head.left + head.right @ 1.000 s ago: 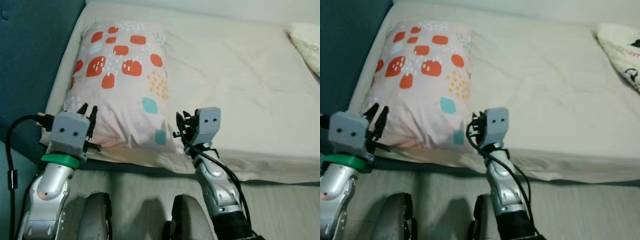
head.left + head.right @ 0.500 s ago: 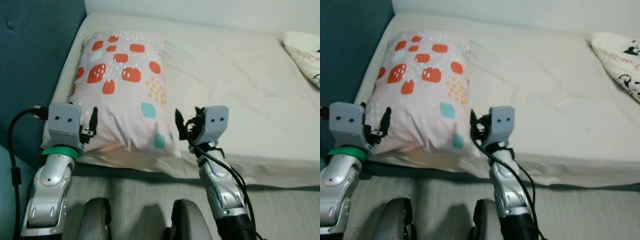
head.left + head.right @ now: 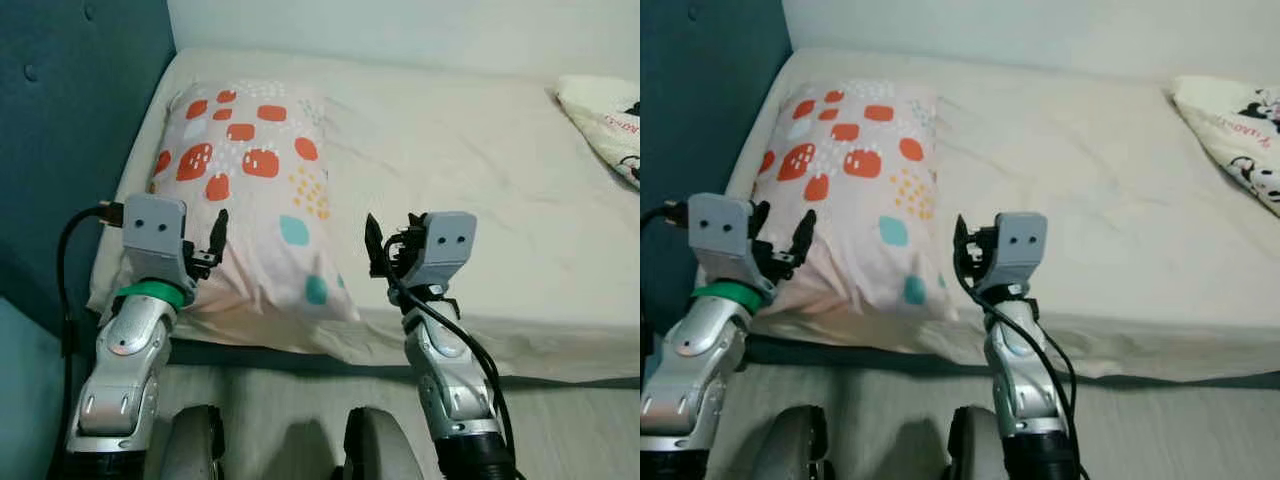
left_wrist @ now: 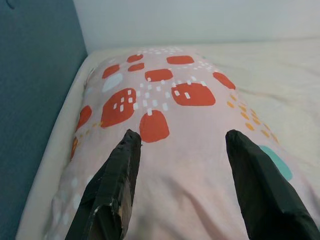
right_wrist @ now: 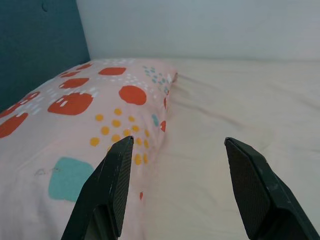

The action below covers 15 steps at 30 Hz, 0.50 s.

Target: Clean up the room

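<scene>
Both arms were up at the near edge of the bed [image 3: 520,190], which was covered in a cream sheet. The left pincer [image 3: 210,250] hung right over the near left corner of the pale pink pillow with red, orange and teal patches [image 3: 255,190], its two black fingers [image 4: 117,170] spread wide with nothing between them. In the left wrist view the pillow's red blotches lay straight ahead of the released fingers, the fabric close beneath them; whether the tips actually touched it could not be told.

The right pincer [image 3: 385,250] stood just beside the pillow's near right corner, likewise released, its fingers [image 5: 112,190] apart and holding nothing. Ahead of it the right wrist view showed the pillow's right edge on one side and bare cream sheet on the other.

The pillow lay flat between the two pincers and stretched away from them towards the white wall, alongside the dark teal padded headboard [image 3: 70,120] beyond the left pincer. Far off past the right pincer, a white printed cushion [image 3: 1240,120] rested at the far corner of the bed.
</scene>
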### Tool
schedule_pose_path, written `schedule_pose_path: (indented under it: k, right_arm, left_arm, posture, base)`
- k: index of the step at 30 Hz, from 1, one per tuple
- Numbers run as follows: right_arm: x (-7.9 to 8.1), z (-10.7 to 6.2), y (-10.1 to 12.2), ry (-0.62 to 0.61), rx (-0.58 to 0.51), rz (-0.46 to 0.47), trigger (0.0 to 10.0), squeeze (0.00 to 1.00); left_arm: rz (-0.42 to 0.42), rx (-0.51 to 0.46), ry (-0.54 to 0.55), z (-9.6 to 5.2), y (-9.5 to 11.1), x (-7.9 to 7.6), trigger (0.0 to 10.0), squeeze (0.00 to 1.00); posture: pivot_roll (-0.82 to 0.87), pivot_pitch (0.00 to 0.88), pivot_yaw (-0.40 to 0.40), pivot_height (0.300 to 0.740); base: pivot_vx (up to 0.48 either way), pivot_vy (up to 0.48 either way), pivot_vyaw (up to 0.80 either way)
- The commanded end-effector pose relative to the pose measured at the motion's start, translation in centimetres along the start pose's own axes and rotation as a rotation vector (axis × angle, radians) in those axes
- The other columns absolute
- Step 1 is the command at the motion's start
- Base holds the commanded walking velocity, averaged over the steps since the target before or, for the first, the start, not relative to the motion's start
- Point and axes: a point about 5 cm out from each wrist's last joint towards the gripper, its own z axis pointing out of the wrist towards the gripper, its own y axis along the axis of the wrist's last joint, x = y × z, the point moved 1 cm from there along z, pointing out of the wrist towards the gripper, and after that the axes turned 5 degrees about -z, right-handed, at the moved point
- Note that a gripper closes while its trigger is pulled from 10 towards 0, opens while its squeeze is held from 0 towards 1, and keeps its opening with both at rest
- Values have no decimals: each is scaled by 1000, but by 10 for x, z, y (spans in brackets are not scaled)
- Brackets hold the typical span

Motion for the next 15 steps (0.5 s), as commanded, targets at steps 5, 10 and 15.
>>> schedule_pose_path:
  k: [5, 10, 15]
  right_arm:
    - [-4, -3, -7, -14, 34, 12, 10000, 0]
    - [-3, -4, -10, -10, 45, 9, 10000, 0]
    - [-4, -3, -11, -14, 52, 5, 10000, 0]
  left_arm:
    - [-9, 59, 17, -1, -11, -1, 10000, 0]
    - [5, 84, 21, -2, -16, -2, 10000, 0]
    - [-7, 111, 30, -2, -19, -2, 10000, 0]
  posture:
    - [46, 95, -13, 665]
    - [47, 92, -13, 685]
    - [45, 91, -9, 700]
  base:
    - [0, 0, 0]
    - [0, 0, 0]
    - [0, 0, 0]
